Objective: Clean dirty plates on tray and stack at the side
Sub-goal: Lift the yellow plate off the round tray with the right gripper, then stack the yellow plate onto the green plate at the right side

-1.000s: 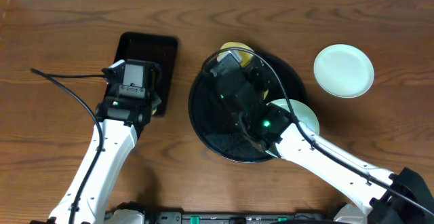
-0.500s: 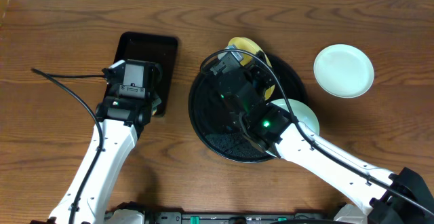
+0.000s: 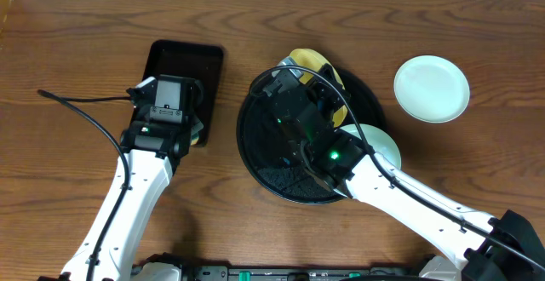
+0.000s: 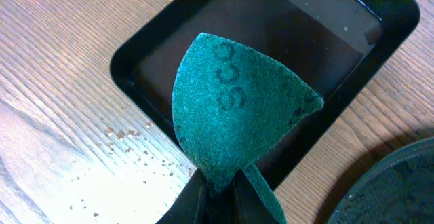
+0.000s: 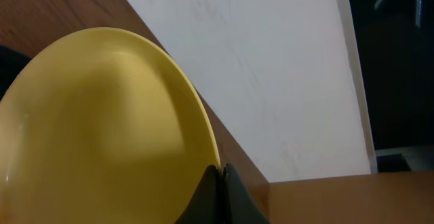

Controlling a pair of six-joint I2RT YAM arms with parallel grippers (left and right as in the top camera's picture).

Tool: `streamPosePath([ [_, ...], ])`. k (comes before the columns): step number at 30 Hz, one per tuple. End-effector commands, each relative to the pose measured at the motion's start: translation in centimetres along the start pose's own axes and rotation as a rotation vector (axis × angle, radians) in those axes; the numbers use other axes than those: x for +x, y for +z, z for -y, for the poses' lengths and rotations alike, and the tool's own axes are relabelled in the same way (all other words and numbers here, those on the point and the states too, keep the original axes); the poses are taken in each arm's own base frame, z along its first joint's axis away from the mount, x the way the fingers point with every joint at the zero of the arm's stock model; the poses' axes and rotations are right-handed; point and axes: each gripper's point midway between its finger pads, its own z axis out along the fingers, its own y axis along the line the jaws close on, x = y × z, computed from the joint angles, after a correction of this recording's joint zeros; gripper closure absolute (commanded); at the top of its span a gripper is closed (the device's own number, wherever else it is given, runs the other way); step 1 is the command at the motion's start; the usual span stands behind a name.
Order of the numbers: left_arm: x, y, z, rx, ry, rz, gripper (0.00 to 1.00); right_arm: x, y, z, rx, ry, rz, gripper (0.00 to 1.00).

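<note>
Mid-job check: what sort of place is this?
Likely a mock dishwashing bench, not a real kitchen: wooden table, round black tray, yellow plate, green scouring pad, plain white wall behind.

The left arm (image 3: 128, 196) and right arm (image 3: 409, 192) have white tubular links and black joint housings, each with a small green light (image 3: 143, 130) near the wrist. Thin black cables (image 3: 81, 98) loop over both. The left gripper (image 4: 218, 183) and right gripper (image 5: 218, 170) have black, tapered fingers (image 4: 184, 209).
</note>
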Motion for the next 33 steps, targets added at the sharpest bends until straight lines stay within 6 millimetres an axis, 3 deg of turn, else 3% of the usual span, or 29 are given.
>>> streamPosePath([
  [1,0.3,0.2,-0.4,-0.011,-0.017,-0.012,0.92,-0.4,-0.4,1.3,0.03,0.012,0.002,0.99],
  [14,0.3,0.2,-0.4,-0.011,-0.017,-0.013,0.92,-0.1,-0.3,1.2,0.027,0.066,-0.004,0.99],
  [21,0.3,0.2,-0.4,-0.011,-0.017,-0.013,0.92,2.3,1.9,1.3,-0.013,0.19,-0.067,0.99],
  [25,0.3,0.2,-0.4,-0.011,-0.017,-0.013,0.92,4.1,3.8,-0.5,-0.175,0.371,-0.098,0.99],
  [29,0.4,0.3,-0.4,-0.013,-0.016,-0.014,0.92,7.5,6.5,-0.2,-0.245,0.685,-0.199,0.99],
  [33,0.6,0.4,-0.6,-0.019,-0.013,-0.019,0.92,10.1,8.9,-0.3,-0.502,1.024,-0.246,0.99],
])
